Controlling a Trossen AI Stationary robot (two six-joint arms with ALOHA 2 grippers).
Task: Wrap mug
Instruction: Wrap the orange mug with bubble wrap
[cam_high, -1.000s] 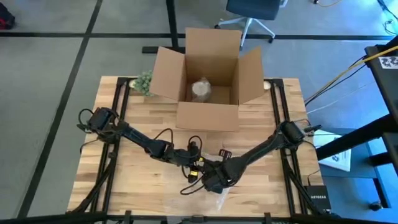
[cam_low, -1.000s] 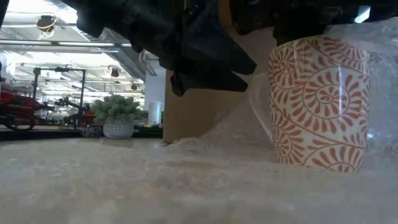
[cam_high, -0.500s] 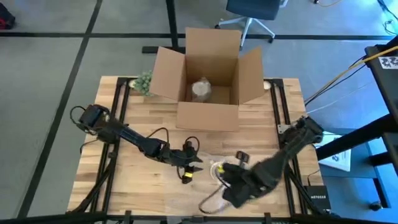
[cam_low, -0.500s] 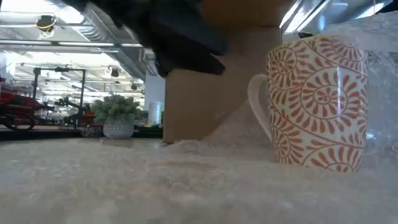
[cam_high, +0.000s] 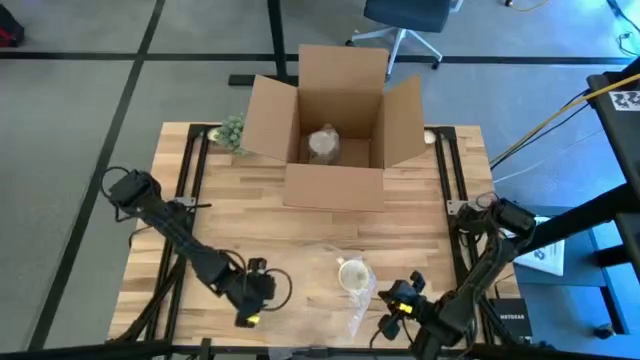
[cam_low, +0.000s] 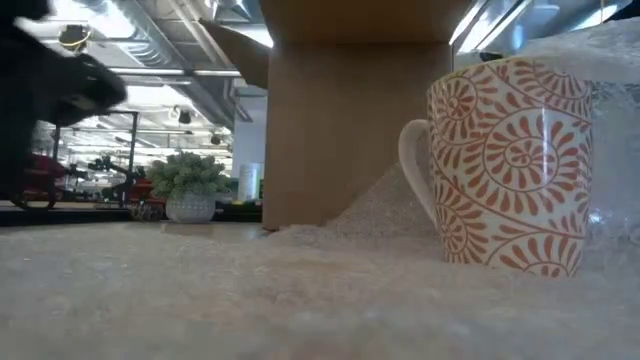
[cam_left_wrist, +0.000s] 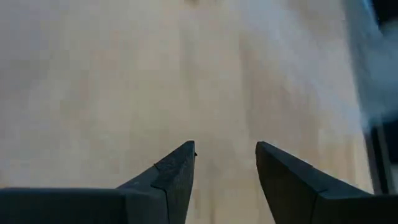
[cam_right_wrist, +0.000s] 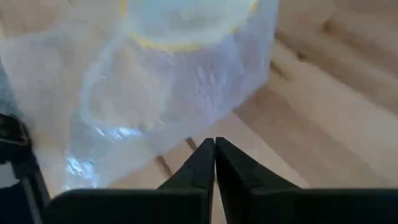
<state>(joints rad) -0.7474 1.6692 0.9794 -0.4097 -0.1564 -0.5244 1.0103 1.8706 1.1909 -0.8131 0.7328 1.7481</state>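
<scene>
Mug (cam_high: 352, 274) upright on wrap (cam_high: 348, 292), grippers apart

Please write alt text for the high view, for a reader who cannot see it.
A mug stands on clear wrap near the table's front edge. The left gripper and right gripper flank it, apart from it. An open box sits behind.

Open cardboard box (cam_high: 335, 120), small plant (cam_high: 232, 131)

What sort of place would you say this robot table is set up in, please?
Probably an open workshop or lab floor: the wooden table stands on grey flooring marked with dark lines, an office chair sits behind the cardboard box, and the low view shows ceiling lights and equipment racks beyond.
</scene>
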